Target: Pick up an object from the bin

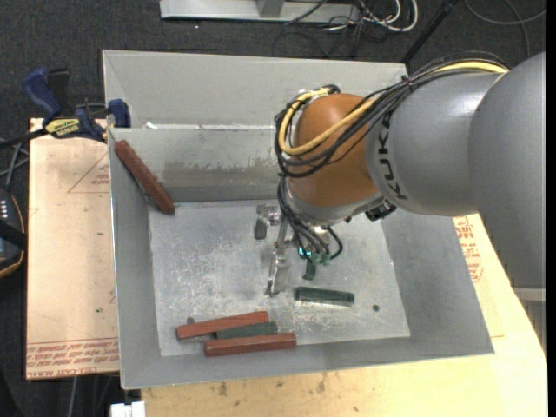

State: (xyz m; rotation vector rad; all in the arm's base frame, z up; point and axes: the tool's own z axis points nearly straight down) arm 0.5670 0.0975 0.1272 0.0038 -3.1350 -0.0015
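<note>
Orange wrist cover [326,159] hides much of the gripper [278,278] over the middle of the bin [200,259]; I cannot tell whether it is wide or narrow. Nearest lies a dark green bar [324,296], just beside it toward the view's right: I would centre over it, straddle its narrow width, then descend.

The grey metal bin [200,250] has bare floor at centre left and lower right. A red-brown flat bar [143,176] leans against the upper-left wall. A cluster of three red-brown and dark green bars [250,345] crowds the lower edge. A short dark green bar [324,296] lies just right of centre.
</note>
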